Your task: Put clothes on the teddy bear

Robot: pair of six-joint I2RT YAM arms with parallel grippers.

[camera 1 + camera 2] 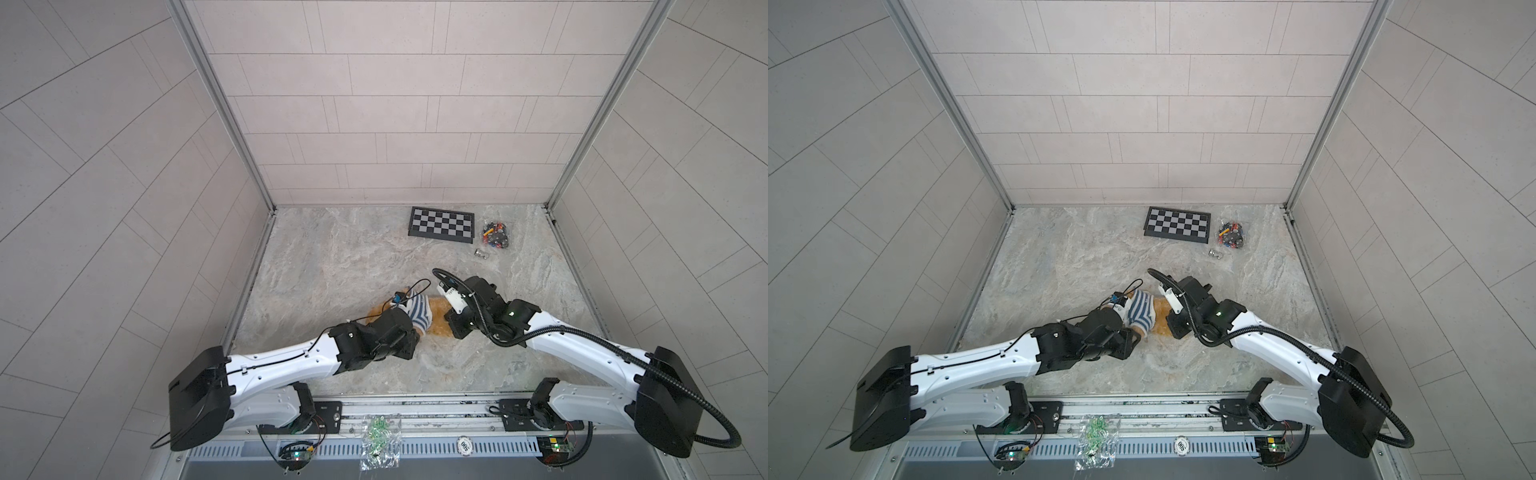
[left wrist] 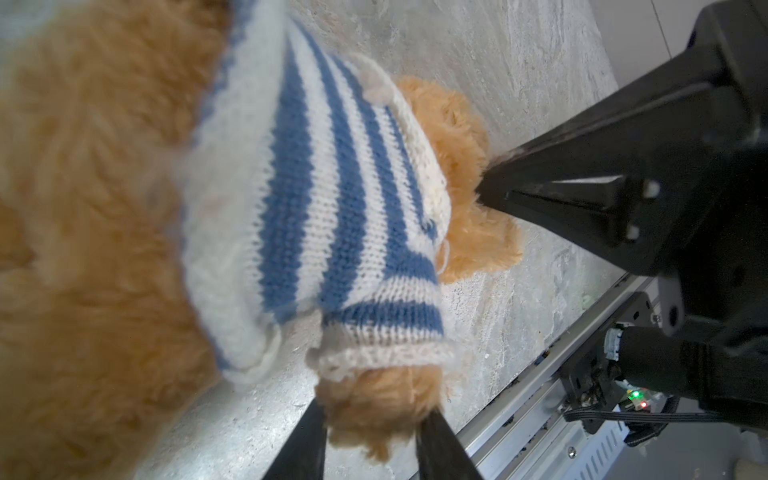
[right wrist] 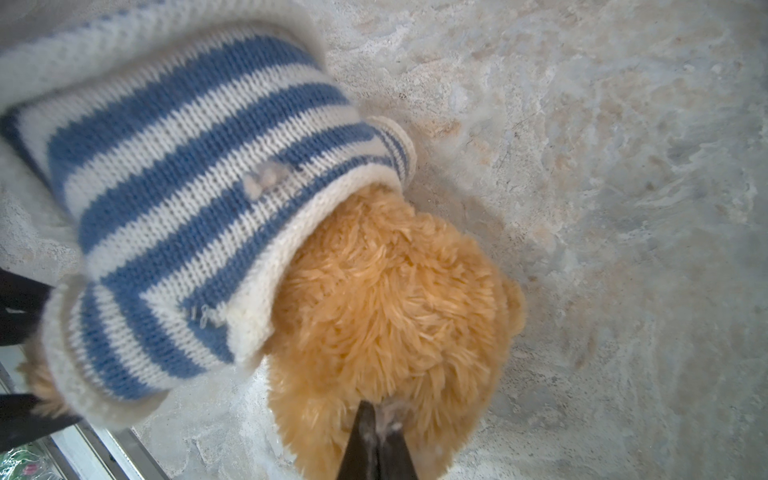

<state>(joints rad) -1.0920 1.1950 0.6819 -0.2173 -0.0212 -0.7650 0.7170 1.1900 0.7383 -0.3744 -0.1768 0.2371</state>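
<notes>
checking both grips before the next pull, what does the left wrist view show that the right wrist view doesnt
Left wrist only: bare fur of the teddy bear beyond the hem of the striped sweater, close and blurred, the right gripper seen from outside, and green and red lights by the rail.
Right wrist only: the right gripper's jaws shut together, pinching fur on the head.
Both: the sweater, the collar around the head, the paw poking from the sleeve cuff between the fingers of the left gripper, and the marbled table.
</notes>
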